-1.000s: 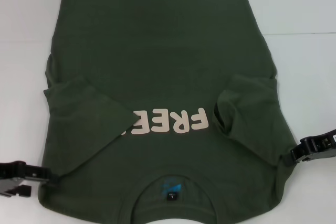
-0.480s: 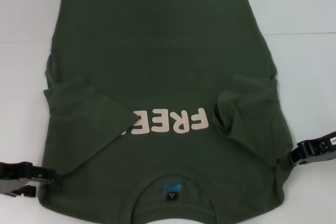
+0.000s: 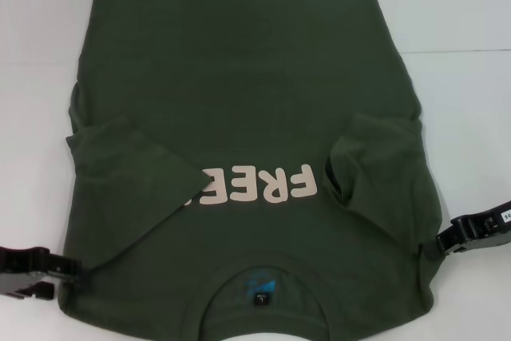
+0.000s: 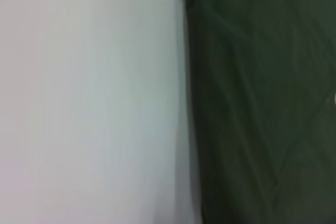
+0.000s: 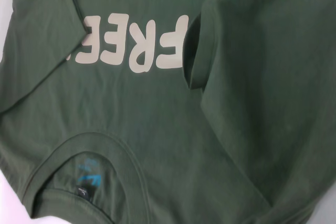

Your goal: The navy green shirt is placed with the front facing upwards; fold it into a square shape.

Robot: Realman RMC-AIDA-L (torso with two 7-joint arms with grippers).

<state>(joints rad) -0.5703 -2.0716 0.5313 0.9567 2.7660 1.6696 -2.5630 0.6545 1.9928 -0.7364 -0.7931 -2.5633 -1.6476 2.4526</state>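
Left pincer sits at the shirt's left shoulder edge, near the collar end, its tip meeting the fabric; whether its jaws are wide, narrow or gripping cloth cannot be told. Right pincer sits at the opposite shoulder edge of the same garment, its tip against the fabric border; its jaws are nearly shut, gripping the cloth.

The navy green shirt lies flat on the white worktop, front side up, with the collar toward the robot and the hem at the far end. Both short sleeves are folded inward over the chest. The left sleeve covers the final part of the pale lettering, so that only "FRE" and part of a further letter are readable. The right sleeve lies just beside the "F" without covering it. A small black neck label with blue print above it is visible inside the collar.

In the left wrist view, the garment's edge runs straight against bare worktop. In the right wrist view, the collar, lettering and folded right sleeve are visible.
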